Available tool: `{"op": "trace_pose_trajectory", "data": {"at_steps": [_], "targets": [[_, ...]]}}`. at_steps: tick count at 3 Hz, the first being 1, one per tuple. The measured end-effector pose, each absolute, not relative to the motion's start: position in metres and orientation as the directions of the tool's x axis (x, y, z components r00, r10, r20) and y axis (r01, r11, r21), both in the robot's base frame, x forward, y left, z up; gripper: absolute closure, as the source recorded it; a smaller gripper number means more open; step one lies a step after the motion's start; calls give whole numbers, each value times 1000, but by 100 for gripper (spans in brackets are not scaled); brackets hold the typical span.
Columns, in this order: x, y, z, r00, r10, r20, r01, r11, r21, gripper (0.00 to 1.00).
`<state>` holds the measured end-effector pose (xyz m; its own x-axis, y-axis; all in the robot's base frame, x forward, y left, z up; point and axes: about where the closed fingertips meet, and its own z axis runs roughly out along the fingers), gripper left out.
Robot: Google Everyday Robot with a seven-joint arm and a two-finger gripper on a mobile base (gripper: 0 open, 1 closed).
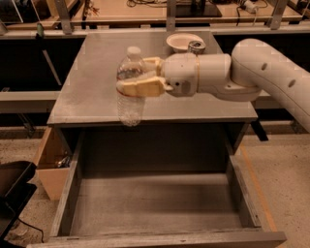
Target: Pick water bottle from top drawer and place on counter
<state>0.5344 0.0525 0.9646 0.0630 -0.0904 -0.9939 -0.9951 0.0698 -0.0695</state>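
Note:
My gripper [138, 77] is shut on the water bottle [130, 94], a clear plastic bottle with a white cap, and holds it upright in the air over the front edge of the counter [92, 92]. The bottle's base hangs at about the level of the counter's front edge. The white arm [261, 72] reaches in from the right. Below, the top drawer [155, 203] is pulled open and its grey floor is bare.
A silver drink can [196, 47] and a white bowl [183, 41] stand at the counter's back right, partly behind the arm. A tan wooden box [51, 164] sits on the floor left of the drawer. A wooden workbench [145, 9] runs along the back.

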Motion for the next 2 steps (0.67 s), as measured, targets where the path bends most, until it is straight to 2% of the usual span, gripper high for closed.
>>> {"op": "trace_pose_trajectory", "data": {"at_steps": [1,2], "targets": [[588,66,995,88,-42,-995,-991,100,-92,100],[595,72,1014,119,-20,-993,-988,101,-120,100]]}}
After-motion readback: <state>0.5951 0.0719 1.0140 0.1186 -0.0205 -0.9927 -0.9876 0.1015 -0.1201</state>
